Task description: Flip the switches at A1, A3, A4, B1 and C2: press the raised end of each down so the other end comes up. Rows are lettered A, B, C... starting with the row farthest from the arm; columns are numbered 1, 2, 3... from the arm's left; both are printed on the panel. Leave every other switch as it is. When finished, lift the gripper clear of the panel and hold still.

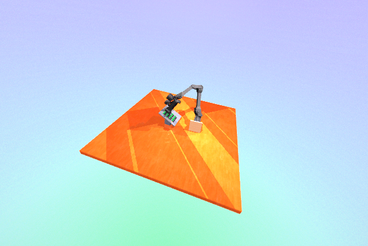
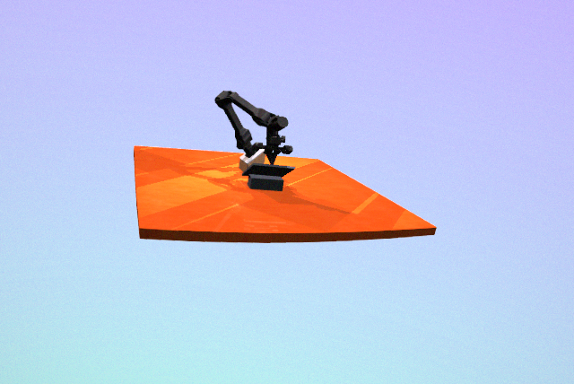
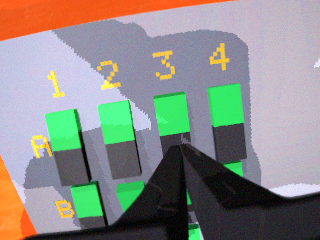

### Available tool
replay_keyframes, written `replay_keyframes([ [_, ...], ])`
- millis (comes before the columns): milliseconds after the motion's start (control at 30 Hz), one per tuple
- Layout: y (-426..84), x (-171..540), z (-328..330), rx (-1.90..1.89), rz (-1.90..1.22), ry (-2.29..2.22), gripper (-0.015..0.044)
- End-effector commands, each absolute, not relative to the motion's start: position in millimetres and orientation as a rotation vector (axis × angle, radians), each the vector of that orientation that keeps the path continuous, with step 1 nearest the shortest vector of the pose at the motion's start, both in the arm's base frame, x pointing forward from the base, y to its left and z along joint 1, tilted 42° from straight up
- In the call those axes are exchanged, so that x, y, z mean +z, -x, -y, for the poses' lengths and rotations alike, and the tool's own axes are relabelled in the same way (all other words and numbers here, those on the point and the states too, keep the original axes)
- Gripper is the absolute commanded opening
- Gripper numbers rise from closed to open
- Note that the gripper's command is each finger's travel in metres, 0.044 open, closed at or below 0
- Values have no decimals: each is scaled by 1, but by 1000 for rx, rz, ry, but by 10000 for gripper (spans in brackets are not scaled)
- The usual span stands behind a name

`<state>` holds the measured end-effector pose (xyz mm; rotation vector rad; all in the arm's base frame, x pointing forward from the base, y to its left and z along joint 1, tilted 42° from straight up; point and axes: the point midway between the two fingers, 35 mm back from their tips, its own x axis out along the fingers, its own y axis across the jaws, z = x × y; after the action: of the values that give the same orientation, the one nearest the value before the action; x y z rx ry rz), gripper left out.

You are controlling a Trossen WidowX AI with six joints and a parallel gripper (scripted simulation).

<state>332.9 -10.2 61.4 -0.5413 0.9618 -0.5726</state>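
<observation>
The tilted panel (image 1: 178, 117) (image 2: 287, 170) (image 3: 287, 95) carries switches with green and dark halves. My gripper (image 1: 168, 112) (image 2: 272, 163) (image 3: 180, 153) is shut and empty; its tips are at the dark lower half of switch A3 (image 3: 171, 114) in the wrist view. Contact cannot be told. Switches A1 (image 3: 63, 131), A2 (image 3: 116, 122) and A4 (image 3: 226, 105) show green halves toward the printed numbers and dark halves below. B1 (image 3: 87, 201) and B2 (image 3: 131, 195) show green upper parts. Which ends are raised is hard to tell. My fingers hide much of rows B and C, including C2.
The panel stands on a dark block (image 1: 167, 122) (image 2: 265, 183). The arm's pale base block (image 1: 195, 126) (image 2: 248, 162) is close beside it. Both rest on an orange patterned table (image 1: 154, 151) (image 2: 185, 213). Shadows fall across the panel around row A.
</observation>
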Motion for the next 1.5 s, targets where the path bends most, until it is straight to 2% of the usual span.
replay_keyframes([
  [0,-334,60,10,-567,-962,541,0],
  [300,-333,62,9,-572,-962,539,0],
  [500,-308,98,-32,-573,-990,533,0],
  [700,-307,99,-33,-573,-990,533,0],
  [933,-302,115,-15,-574,-990,534,0],
  [1467,-321,87,16,-567,-963,542,0],
])
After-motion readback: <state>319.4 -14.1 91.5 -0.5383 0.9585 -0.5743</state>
